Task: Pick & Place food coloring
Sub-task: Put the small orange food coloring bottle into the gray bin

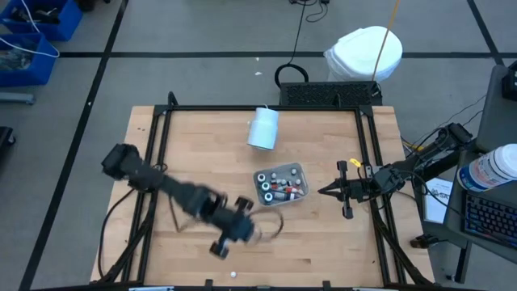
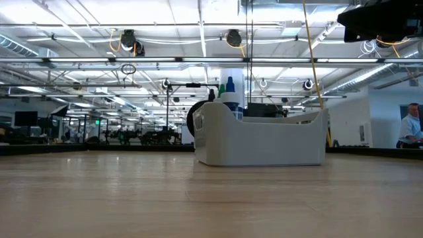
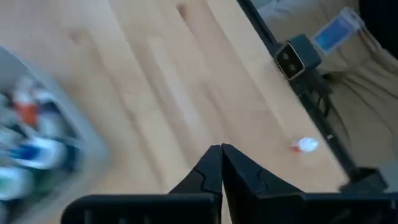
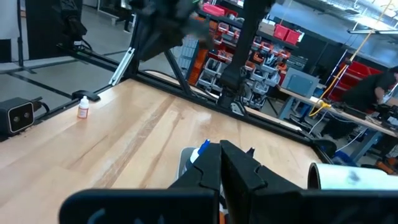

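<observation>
- Left hand [image 1: 242, 229] hangs over the front-middle of the wooden tabletop [image 1: 194, 153], just in front-left of the tray; motion-blurred in the high view.
- Left wrist view: left hand [image 3: 221, 163] has both fingers pressed together, nothing between them.
- Pale grey-blue tray [image 1: 300, 171] sits near tabletop centre, turned at a slight angle to the edges; the low view shows its wall [image 2: 264, 142] side-on.
- Food coloring bottles [image 1: 279, 187] are packed in the tray, many upright, a few on their sides roughly along the tray's length; red, blue and green bits visible, white caps. Exact cap directions of those on their sides too small to tell.
- Left wrist view shows the same bottles [image 3: 28, 149] as a blur in the tray corner.
- One stray food coloring bottle [image 1: 233, 274] sits alone at the front tabletop edge, well apart from the tray, in front of the left hand.
- Right wrist view shows that stray bottle [image 4: 83, 107] upright, white cap up, reddish band below; left wrist view [image 3: 305, 145] has it near the black frame rail [image 3: 311, 99].
- Pale blue-white cylinder [image 1: 263, 128] lies on its side behind the tray, long axis running front to back.
- Right hand [image 1: 323, 191] waits just right of the tray, pointing at it; fingers together, empty in the right wrist view [image 4: 219, 163].
</observation>
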Robot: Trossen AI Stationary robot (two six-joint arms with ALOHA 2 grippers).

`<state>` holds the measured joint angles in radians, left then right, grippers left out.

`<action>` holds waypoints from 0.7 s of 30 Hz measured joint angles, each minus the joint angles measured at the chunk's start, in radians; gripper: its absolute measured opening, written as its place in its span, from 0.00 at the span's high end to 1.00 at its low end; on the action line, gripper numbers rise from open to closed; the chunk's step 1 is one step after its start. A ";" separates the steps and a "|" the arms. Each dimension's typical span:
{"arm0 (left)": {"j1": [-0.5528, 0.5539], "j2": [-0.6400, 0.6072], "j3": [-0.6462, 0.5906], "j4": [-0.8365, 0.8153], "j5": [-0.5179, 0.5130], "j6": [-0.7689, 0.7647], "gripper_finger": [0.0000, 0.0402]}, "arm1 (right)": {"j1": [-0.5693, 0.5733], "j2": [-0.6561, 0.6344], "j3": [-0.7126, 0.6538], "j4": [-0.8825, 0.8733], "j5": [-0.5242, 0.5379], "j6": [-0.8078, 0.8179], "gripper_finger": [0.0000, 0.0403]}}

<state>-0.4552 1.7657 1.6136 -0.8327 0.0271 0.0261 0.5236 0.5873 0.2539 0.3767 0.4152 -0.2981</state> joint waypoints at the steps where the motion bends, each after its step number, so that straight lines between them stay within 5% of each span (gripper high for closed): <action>1: -0.034 0.005 -0.024 0.022 -0.027 -0.056 0.95 | 0.000 0.000 0.000 0.000 0.000 0.006 1.00; 9: -0.208 0.015 -0.216 0.246 -0.197 -0.452 0.83 | 0.000 0.000 0.000 0.000 -0.001 0.025 1.00; 21: -0.307 0.015 -0.484 0.734 -0.130 -0.547 0.41 | 0.000 0.000 0.000 -0.004 -0.001 0.025 1.00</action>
<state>-0.7625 1.7809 1.1293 -0.0985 -0.1028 -0.5214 0.5236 0.5875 0.2539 0.3724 0.4145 -0.2733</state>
